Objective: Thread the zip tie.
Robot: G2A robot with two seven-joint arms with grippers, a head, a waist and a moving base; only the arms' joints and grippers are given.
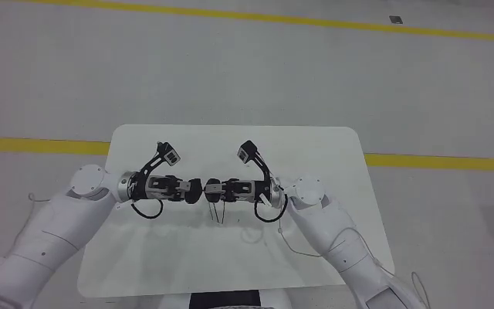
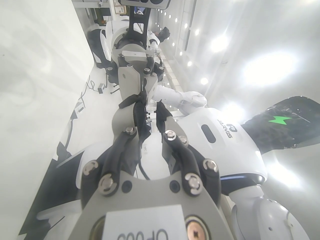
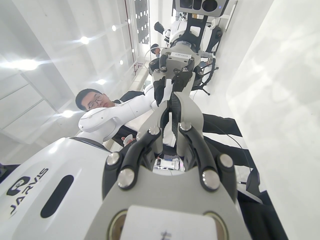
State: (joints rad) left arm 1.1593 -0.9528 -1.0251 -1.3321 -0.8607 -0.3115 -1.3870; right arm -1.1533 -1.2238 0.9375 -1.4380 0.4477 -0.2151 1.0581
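Both arms meet tip to tip above the middle of the white table [image 1: 324, 154]. My right gripper [image 1: 214, 189] has its black-padded fingers pressed together on the thin dark zip tie [image 1: 221, 212], whose strands hang down below the tips. From the right wrist, that gripper [image 3: 170, 102] shows only a narrow slit. My left gripper [image 1: 194, 189] faces it, almost touching. In the left wrist view its own gripper [image 2: 152, 118] is nearly shut, with only a small gap between the cloth-covered fingertips [image 2: 141, 119]. The right gripper [image 2: 142, 96] sits just beyond it.
The table is bare around the arms, with rounded corners and a front edge [image 1: 231, 292] near the robot. Yellow floor lines [image 1: 417, 161] run past it. A person [image 3: 92, 101] sits behind, away from the zip tie.
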